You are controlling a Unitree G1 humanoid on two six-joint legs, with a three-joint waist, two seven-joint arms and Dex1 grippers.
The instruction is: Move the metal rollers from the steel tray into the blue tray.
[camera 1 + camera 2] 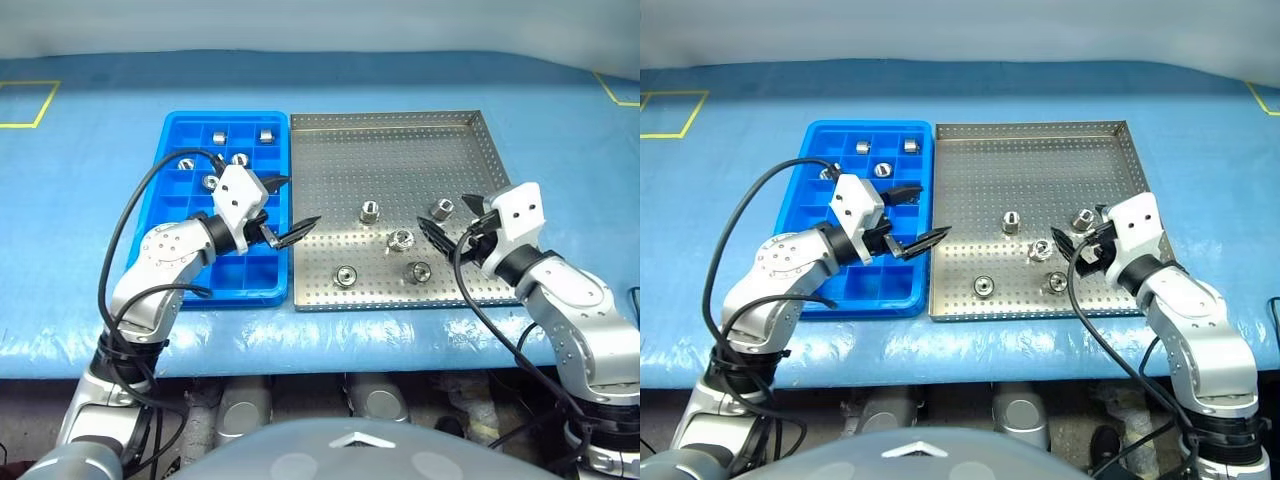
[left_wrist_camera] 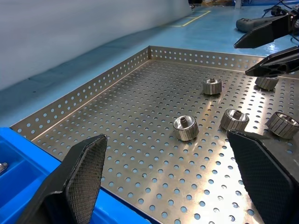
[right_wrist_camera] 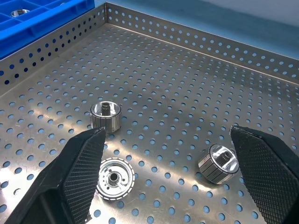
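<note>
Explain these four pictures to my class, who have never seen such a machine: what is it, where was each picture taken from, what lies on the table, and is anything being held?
This is a humanoid robot with two arms, each ending in a gripper of two black fingers. The two wide pictures come from cameras in its head, looking down over its arms. The two close pictures come from cameras on its wrists, looking out between the fingers.

On the blue table cover lie a blue tray with small compartments and, beside it, a perforated steel tray. Five metal rollers remain on the steel tray; about five already sit in the blue tray.

The left gripper is over the edge where the trays meet; the right gripper is above the rollers. Both are open and hold nothing.
</note>
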